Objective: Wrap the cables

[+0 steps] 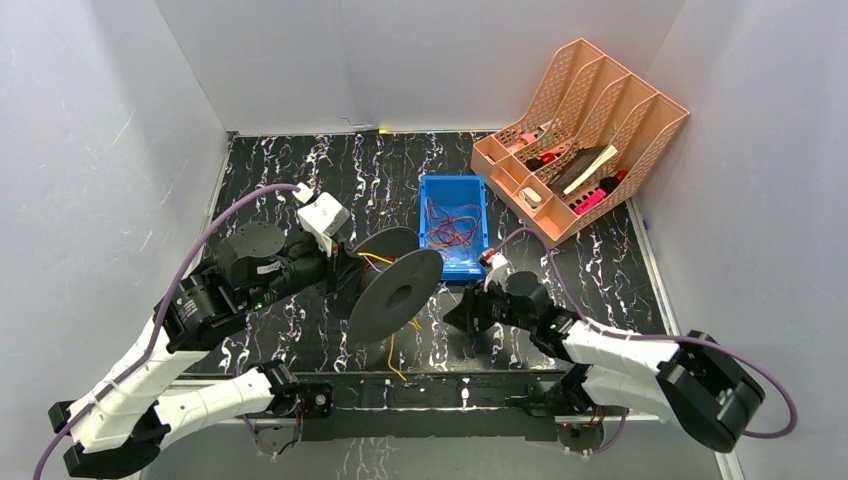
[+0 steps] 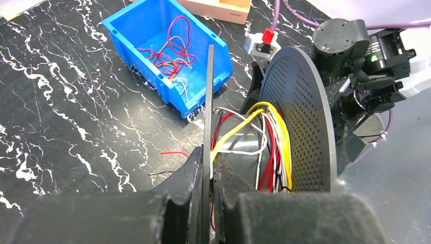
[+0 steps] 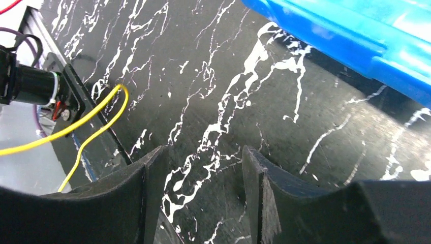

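Observation:
My left gripper (image 1: 340,270) (image 2: 211,157) is shut on the thin flange (image 2: 209,91) of a black spool (image 1: 395,290), held on its side above the table. Yellow, red and white cables (image 2: 269,137) are wound round the spool's grey core. A yellow cable (image 1: 392,350) (image 3: 76,127) trails from the spool down to the table's near edge. More red and yellow cables (image 1: 452,225) (image 2: 170,53) lie in the blue bin (image 1: 452,181) (image 2: 203,96). My right gripper (image 1: 455,318) (image 3: 203,152) hangs open low over the table just right of the spool, nothing between its fingers.
An orange file organizer (image 1: 600,110) with small items stands at the back right. The blue bin's wall (image 3: 330,35) is close beyond my right gripper. A short red wire (image 2: 173,152) end sticks out from the spool. White walls enclose the black marbled table.

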